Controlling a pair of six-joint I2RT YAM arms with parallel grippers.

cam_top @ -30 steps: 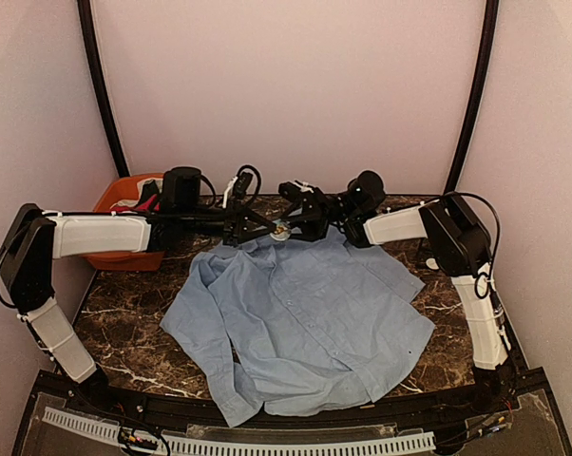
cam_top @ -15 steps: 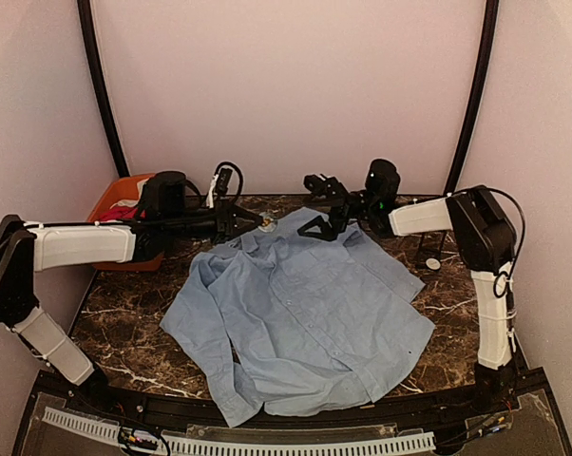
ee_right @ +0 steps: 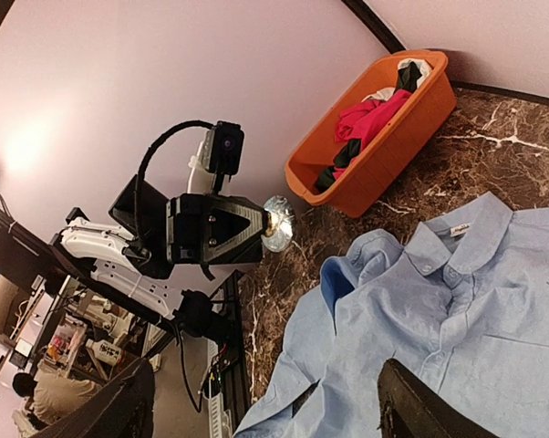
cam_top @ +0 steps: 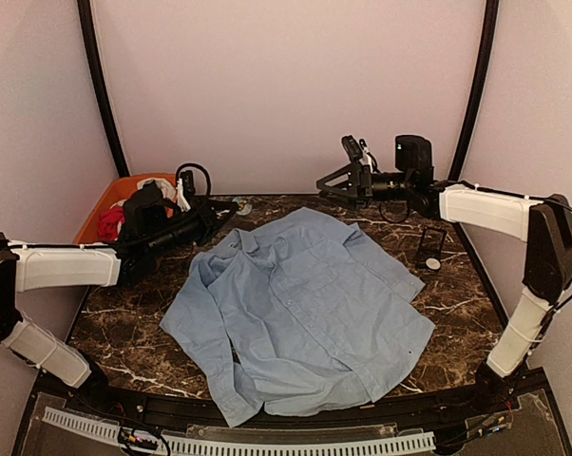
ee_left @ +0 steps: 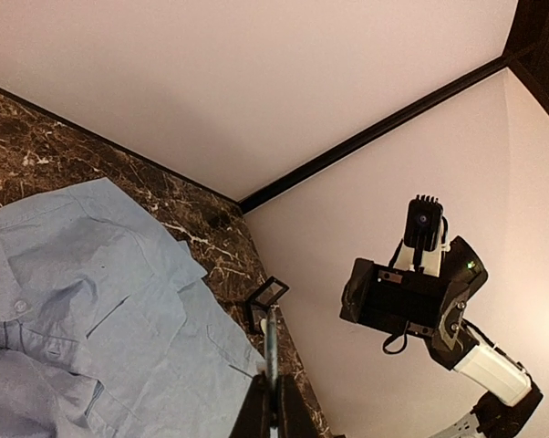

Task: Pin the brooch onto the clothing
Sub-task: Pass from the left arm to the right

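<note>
Nearest the arm bases, the large light blue button-up shirt (cam_top: pixel 305 313) lies spread face up on the dark veined marble table (cam_top: pixel 124 332), sleeves folded loosely and collar toward the far wall. It looks soft and light and would likely bunch or slide under a push, so one hand should probably pinch it or press it flat near the chest or collar while the pin goes in. Beyond the collar, the left gripper (cam_top: pixel 224 207) is raised just beside the shirt's far left edge, its jaws clamped together on the small round silvery brooch (ee_right: pixel 277 224). The brooch is thin, hard and probably slippery, best gripped by its rim as it is now. The right gripper (cam_top: pixel 335 169) hangs in the air past the shirt's far right corner with its fingers (ee_right: pixel 119 411) spread wide and holding nothing. On the table to the right stands a small black stand (cam_top: pixel 430 247). At the far left sits an orange plastic basket (cam_top: pixel 101 204) of red, black and white garments (ee_right: pixel 370 114). Only the right wrist view shows the brooch's shiny face. The left wrist view catches it edge-on, a mere sliver, and the top view barely resolves it.
</note>
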